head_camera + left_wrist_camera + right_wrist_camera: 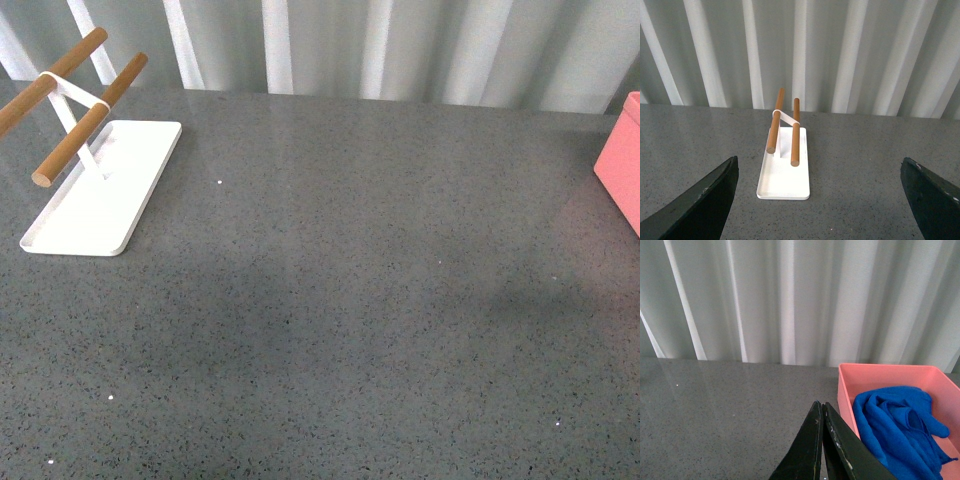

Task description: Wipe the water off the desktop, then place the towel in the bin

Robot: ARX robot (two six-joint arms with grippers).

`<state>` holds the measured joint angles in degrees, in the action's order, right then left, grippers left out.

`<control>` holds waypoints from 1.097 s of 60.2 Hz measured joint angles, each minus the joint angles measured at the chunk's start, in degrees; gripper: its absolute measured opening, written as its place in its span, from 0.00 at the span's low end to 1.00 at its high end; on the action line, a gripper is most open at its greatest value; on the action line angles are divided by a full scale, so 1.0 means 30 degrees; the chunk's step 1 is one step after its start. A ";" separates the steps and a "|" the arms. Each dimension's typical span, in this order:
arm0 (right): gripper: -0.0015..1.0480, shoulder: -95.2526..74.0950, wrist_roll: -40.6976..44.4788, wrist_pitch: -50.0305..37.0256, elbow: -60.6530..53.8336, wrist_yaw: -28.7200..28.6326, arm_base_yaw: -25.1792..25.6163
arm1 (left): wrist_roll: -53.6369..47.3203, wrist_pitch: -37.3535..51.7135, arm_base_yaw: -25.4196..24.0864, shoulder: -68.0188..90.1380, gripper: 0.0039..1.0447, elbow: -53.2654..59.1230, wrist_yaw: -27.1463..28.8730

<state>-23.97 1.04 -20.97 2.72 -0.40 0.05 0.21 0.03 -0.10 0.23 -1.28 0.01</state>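
The bright blue towel [900, 427] lies crumpled inside the salmon-pink bin [875, 372], seen in the right wrist view. In the front view only a corner of the bin [620, 165] shows at the right edge, and the towel is hidden there. The dark grey speckled desktop [340, 300] spans the front view with no arm over it. My right gripper [821, 405] is shut with nothing between its fingers, just beside the bin's near wall. My left gripper [820, 172] is open, its dark fingers [705, 200] wide apart above the desktop [860, 165].
A flat white tray [95, 195] with two wooden bars [90, 120] stands at the desktop's far left; the left wrist view shows the tray [783, 175] straight ahead. A pale pleated curtain [380, 45] runs along the back edge.
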 joint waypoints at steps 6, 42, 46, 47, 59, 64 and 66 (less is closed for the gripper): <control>0.03 0.0750 -0.0015 0.0539 -0.0189 0.0000 0.0000 | 0.0000 0.0000 0.0000 0.0000 0.94 0.0000 0.0000; 0.03 0.4255 -0.0087 0.3191 -0.0452 0.0051 0.0000 | 0.0000 0.0000 0.0000 0.0000 0.94 0.0000 0.0000; 0.03 0.4554 -0.0095 0.3490 -0.0452 0.0058 0.0000 | 0.0000 0.0000 0.0000 0.0000 0.94 0.0000 -0.0007; 0.03 0.4590 -0.0095 0.3534 -0.0452 0.0058 0.0000 | 0.0000 0.0000 0.0000 0.0000 0.94 0.0000 0.0000; 0.03 0.7883 -0.0146 0.6878 -0.0444 0.0117 0.0000 | 0.0000 0.0000 0.0000 0.0000 0.94 0.0000 0.0000; 0.03 0.7898 -0.0146 0.6958 -0.0444 0.0117 0.0000 | 0.0000 0.0000 0.0000 -0.0015 0.94 0.0000 -0.0007; 0.03 0.7898 -0.0146 0.6958 -0.0444 0.0117 0.0000 | 0.0000 0.0000 0.0000 -0.0007 0.94 0.0000 0.0000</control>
<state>-0.27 0.60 -0.10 1.39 -0.05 0.05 0.21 0.03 -0.10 0.21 -1.28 0.01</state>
